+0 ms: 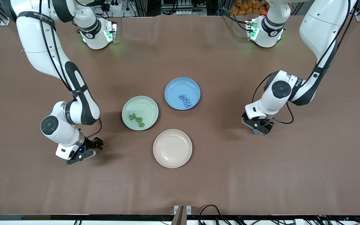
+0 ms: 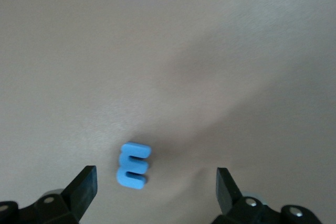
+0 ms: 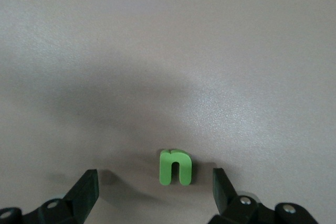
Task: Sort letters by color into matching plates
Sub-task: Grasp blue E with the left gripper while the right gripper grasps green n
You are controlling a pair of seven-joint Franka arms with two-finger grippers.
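The mint green plate (image 1: pixel 128 105) holds three dark green letters (image 1: pixel 136 120). The blue plate (image 1: pixel 176 85) holds three blue letters (image 1: pixel 185 100). My left gripper (image 1: pixel 257 127) is low over the table toward the left arm's end, open and empty. In the left wrist view a blue letter m (image 2: pixel 134 165) lies on the table between the open fingers of the left gripper (image 2: pixel 155 187). My right gripper (image 1: pixel 89 150) is low over the table toward the right arm's end, open and empty. In the right wrist view a green letter n (image 3: pixel 175 167) lies between the open fingers of the right gripper (image 3: pixel 153 190).
An empty beige-white plate (image 1: pixel 172 148) sits nearer the front camera than the two other plates. The brown table top (image 1: pixel 230 175) stretches bare around the plates.
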